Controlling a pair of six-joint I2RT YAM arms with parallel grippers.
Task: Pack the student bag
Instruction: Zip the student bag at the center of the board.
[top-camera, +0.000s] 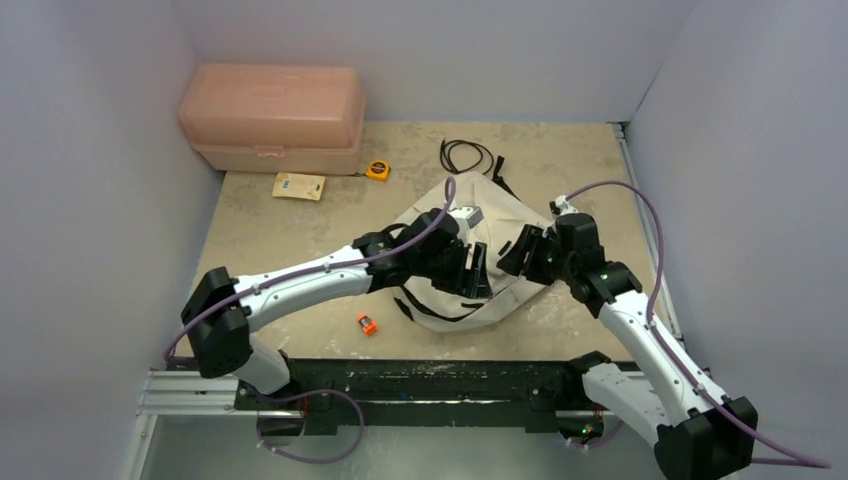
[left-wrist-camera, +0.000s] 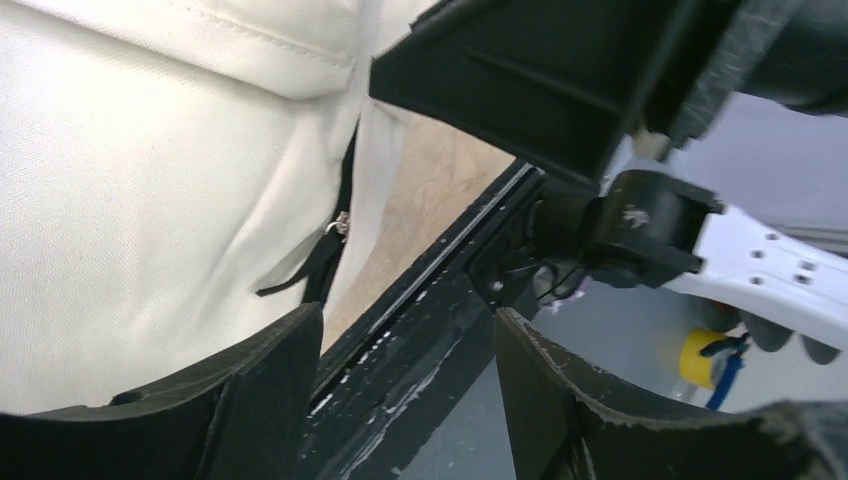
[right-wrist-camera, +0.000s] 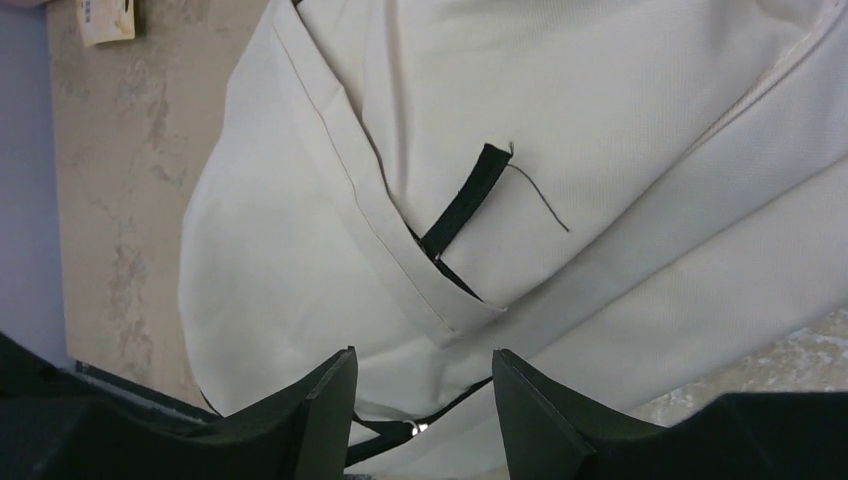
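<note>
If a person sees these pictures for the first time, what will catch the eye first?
The cream student bag lies in the middle of the table. The left tool and the right tool hang open, close to its fabric. At the far left corner stands a large pink plastic box.

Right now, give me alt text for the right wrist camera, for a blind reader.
The cream student bag fills most of the view, a frayed black pull tab near its middle. The right gripper is open at the bottom edge, holding nothing; the table shows at left.
</note>
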